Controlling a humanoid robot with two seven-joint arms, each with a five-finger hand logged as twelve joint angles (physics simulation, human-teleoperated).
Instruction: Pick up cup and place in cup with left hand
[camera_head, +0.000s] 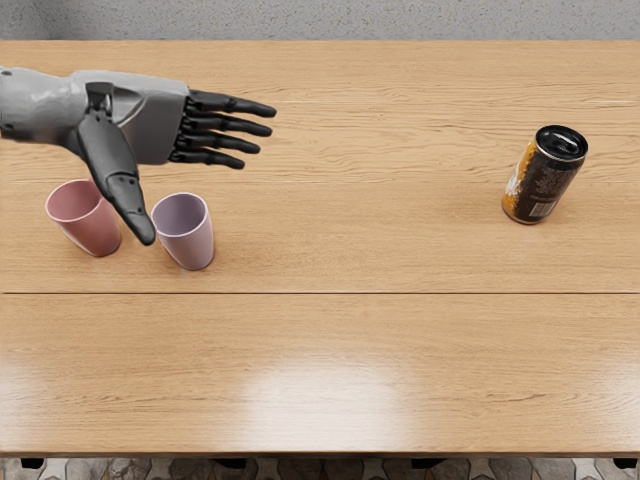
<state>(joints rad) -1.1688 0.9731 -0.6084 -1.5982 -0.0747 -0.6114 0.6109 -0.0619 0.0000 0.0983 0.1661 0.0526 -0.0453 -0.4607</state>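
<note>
My left hand (205, 180) reaches in from the left edge, above and behind the cups, with its fingers extended to the right and the thumb pointing down toward the front. It holds nothing. A pink cup (92, 228) stands upright at the left, its rim just left of the thumb. Just right of it, a lilac cup (188, 243) stands upright, with the thumb's tip over the space by its left rim. The two cups are separate from each other.
A black and orange can (543, 176) stands on the right side of the wooden table (350, 340). The table's front edge runs along the bottom of the picture. No right arm shows.
</note>
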